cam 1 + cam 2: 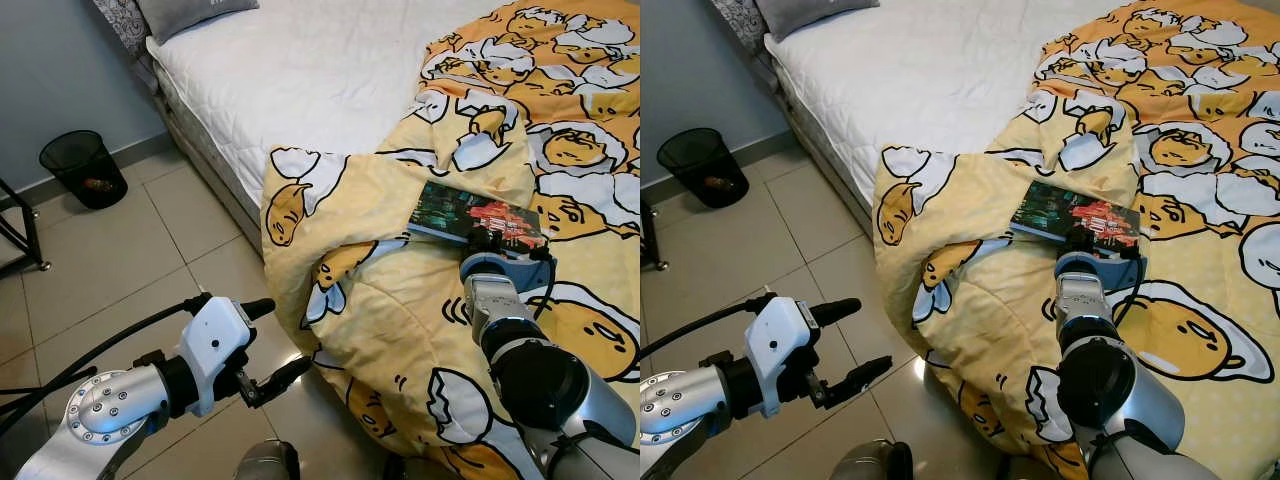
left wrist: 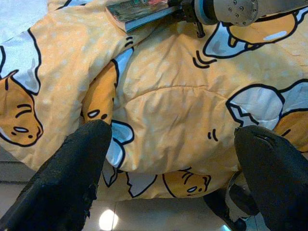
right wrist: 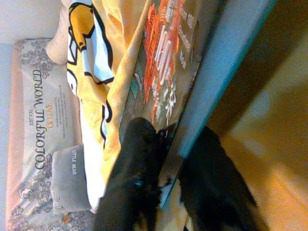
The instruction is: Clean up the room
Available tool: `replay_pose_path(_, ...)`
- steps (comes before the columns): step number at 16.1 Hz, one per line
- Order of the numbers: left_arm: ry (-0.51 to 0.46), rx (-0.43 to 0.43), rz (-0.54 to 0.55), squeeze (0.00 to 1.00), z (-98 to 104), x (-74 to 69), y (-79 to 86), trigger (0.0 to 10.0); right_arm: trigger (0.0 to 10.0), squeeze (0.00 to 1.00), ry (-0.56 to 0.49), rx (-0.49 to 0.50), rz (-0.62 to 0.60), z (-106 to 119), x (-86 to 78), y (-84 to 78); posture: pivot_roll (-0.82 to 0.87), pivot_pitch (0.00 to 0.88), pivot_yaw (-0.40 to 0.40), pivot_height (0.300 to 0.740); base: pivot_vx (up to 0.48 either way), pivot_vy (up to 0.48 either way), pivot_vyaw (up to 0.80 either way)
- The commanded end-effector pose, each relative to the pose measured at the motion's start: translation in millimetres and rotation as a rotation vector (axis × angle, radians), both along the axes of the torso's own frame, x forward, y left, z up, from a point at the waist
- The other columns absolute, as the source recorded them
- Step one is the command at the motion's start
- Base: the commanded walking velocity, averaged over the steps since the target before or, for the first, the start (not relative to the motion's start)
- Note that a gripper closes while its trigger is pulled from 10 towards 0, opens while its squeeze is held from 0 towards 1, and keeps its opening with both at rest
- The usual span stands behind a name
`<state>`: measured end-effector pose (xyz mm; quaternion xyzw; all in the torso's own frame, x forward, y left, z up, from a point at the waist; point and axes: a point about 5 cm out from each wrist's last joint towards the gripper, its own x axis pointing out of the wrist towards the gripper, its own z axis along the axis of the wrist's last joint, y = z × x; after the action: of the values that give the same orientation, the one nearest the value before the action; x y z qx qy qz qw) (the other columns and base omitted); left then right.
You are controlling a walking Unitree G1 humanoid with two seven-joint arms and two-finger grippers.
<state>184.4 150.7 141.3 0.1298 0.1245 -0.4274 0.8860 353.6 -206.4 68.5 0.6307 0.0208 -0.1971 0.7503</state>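
Right now the right gripper sits on the yellow cartoon-print blanket, its two black fingers closed on the near edge of a book, one finger on the cover and the other beneath it. That book (dark cover, red lettering) lies flat on the blanket, stretching away from the fingertips toward the white mattress. Beyond it, at the head of the bed, sits a grey pillow. Out to the side, the left gripper hovers over the tiled floor beside the bed, fingers spread apart and holding nothing. Well beyond it, by the wall, stands a black mesh bin.
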Motion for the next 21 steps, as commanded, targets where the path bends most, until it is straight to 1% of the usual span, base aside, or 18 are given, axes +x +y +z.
replay_pose_path(1,0.012,0.014,0.002,0.99,-2.1,-1.3,0.4,10.0,0.0,0.0,-0.009,0.002,0.022,3.9,3.9,5.5,0.3,0.13,0.067,0.74,0.0,0.0,0.0)
replay_pose_path(5,0.013,0.014,0.002,0.98,-2.5,-1.4,0.2,10.0,0.0,0.0,-0.007,-0.002,0.025,3.8,3.8,5.6,0.3,0.129,0.065,0.74,0.0,0.0,0.0)
replay_pose_path(6,-0.008,-0.002,0.053,0.98,-5.6,4.3,1.2,10.0,0.0,0.0,-0.04,-0.014,0.024,4.1,2.6,2.1,0.24,0.034,0.038,0.74,0.0,0.0,0.0)
replay_pose_path(7,-0.029,-0.03,0.118,0.98,-8.6,11.2,3.1,10.0,0.0,0.0,-0.078,-0.045,0.024,6.7,2.0,-4.7,0.19,0.0,0.022,0.74,0.0,0.0,0.0)
replay_pose_path(8,-0.037,-0.039,0.14,0.98,-9.2,13.4,3.7,10.0,0.0,0.0,-0.099,-0.068,0.033,9.1,2.3,-7.6,0.18,0.0,0.019,0.74,0.0,0.0,0.0)
replay_pose_path(9,-0.051,-0.057,0.181,0.98,-11.5,19.5,4.2,10.0,0.0,0.0,-0.136,-0.121,0.051,13.9,2.5,-14.0,0.14,0.0,0.015,0.74,0.0,0.0,0.0)
replay_pose_path(11,-0.063,-0.076,0.22,0.98,-13.3,25.7,4.2,10.0,0.0,0.0,-0.166,-0.168,0.064,18.4,2.1,-20.8,0.11,0.0,0.015,0.74,0.0,0.0,0.0)
replay_pose_path(12,-0.071,-0.09,0.263,0.97,-16.0,32.3,4.1,10.0,0.0,0.0,-0.185,-0.249,0.079,24.7,1.7,-28.6,0.07,0.0,0.024,0.74,0.0,0.0,0.0)
replay_pose_path(13,-0.076,-0.076,0.305,0.97,-18.2,36.8,5.0,10.0,0.0,0.0,-0.184,-0.322,0.097,29.9,1.9,-32.6,0.05,0.0,0.027,0.74,0.0,0.0,0.0)
replay_pose_path(14,-0.079,-0.064,0.332,0.97,-19.6,39.5,5.7,10.0,0.0,0.0,-0.181,-0.37,0.109,33.2,2.2,-34.5,0.05,0.0,0.027,0.74,0.0,0.0,0.0)
replay_pose_path(15,-0.11,-0.054,0.42,0.98,-20.5,49.3,7.6,10.0,2.5,0.0,-0.185,-0.566,0.196,44.9,1.1,-33.7,0.03,0.0,0.016,0.74,0.0,0.0,0.0)
replay_pose_path(16,-0.127,-0.061,0.457,0.98,-19.6,53.7,8.5,10.0,2.2,0.0,-0.184,-0.687,0.253,49.9,-1.2,-28.2,0.03,0.0,0.016,0.74,0.0,0.0,0.0)
replay_pose_path(17,-0.135,-0.058,0.493,0.97,-19.0,58.1,9.3,10.0,1.6,0.0,-0.164,-0.82,0.297,52.4,-4.9,-21.4,0.02,0.0,0.002,0.74,0.0,0.0,0.0)
replay_pose_path(18,-0.157,-0.045,0.512,0.97,-18.2,62.0,9.5,10.0,0.0,0.0,-0.143,-0.924,0.317,52.0,-10.3,-14.0,0.02,0.0,-0.008,0.74,0.0,0.0,0.0)
replay_pose_path(19,-0.17,-0.036,0.52,0.97,-18.0,64.1,9.4,10.0,0.0,0.0,-0.129,-0.977,0.32,51.2,-13.8,-9.9,0.02,0.0,-0.008,0.74,0.0,0.0,0.0)
replay_pose_path(20,-0.19,-0.028,0.541,0.96,-18.2,66.2,9.5,10.0,0.0,0.0,-0.125,-1.068,0.327,50.5,-21.0,-0.7,0.0,0.0,-0.006,0.74,0.0,0.0,0.0)
replay_pose_path(21,-0.207,-0.023,0.563,0.96,-18.2,67.0,9.8,10.0,3.2,0.0,-0.12,-1.167,0.322,51.7,-28.2,10.8,-0.02,0.0,0.001,0.74,0.0,0.0,0.0)
